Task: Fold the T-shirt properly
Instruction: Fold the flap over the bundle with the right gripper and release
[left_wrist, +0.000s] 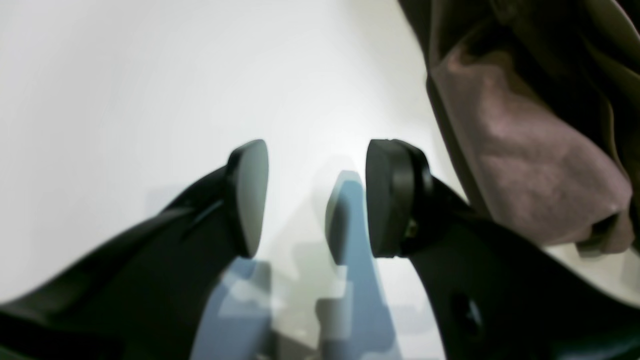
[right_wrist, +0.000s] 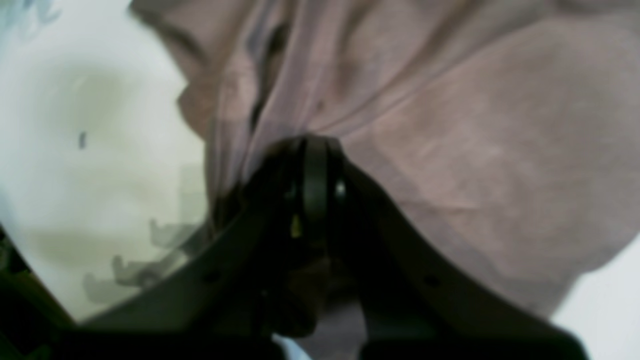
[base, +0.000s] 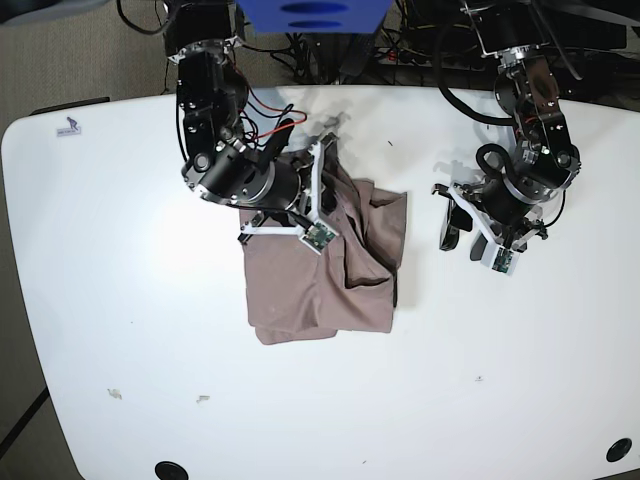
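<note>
T-shirt (base: 320, 280) bunched mid-worktop (base: 120, 300) | your right tool (right_wrist: 315, 165) clenched on a fold near its top | left tool (left_wrist: 315, 200) released, empty, beside it | thin, limp cloth: pinch hems or corners, it sags

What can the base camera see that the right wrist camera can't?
Only the base view shows the whole white table, the left claw open and empty away from the cloth, and both arms. Only the right wrist view shows close up the right claw shut, pinching fabric. Both show the mauve-brown T-shirt bunched up.
</note>
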